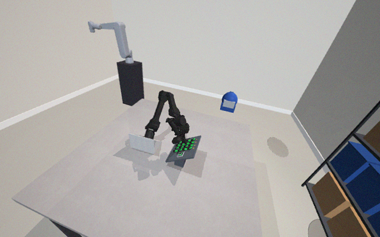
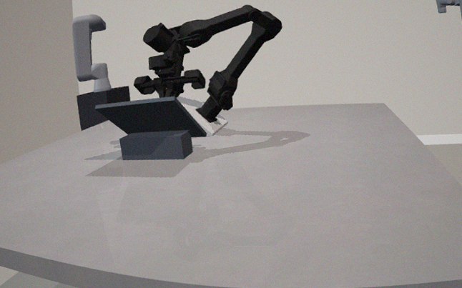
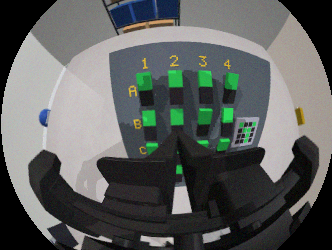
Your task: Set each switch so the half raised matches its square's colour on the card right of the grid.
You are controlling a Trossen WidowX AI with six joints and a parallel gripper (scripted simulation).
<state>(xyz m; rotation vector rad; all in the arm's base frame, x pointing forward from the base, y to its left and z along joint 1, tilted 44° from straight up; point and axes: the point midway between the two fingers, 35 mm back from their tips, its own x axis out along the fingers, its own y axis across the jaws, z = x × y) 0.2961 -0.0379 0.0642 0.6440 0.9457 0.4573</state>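
Observation:
The tilted grey panel (image 1: 189, 156) (image 2: 142, 115) (image 3: 122, 67) carries a grid of green and dark grey switches, with columns 1 to 4 and rows A to C labelled. Switches A1 (image 3: 144, 81), A4 (image 3: 231, 81) and B2 (image 3: 176, 116) show green far halves; small differences in which half is raised are hard to tell. My gripper (image 3: 177, 134) is shut and empty, its tips over column 2 just nearer than B2. It hides most of row C and the row below. The card (image 1: 180, 154) (image 3: 246, 132) lies right of the grid; its squares are too small to read surely.
A dark block (image 2: 155, 147) supports the panel on the table (image 1: 161, 211) (image 2: 270, 196). A white board (image 1: 141, 143) stands by the arm's base. A shelf rack (image 1: 378, 104) with bins, a blue object (image 1: 229, 102) and a grey arm (image 1: 119, 33) on a pedestal are farther off.

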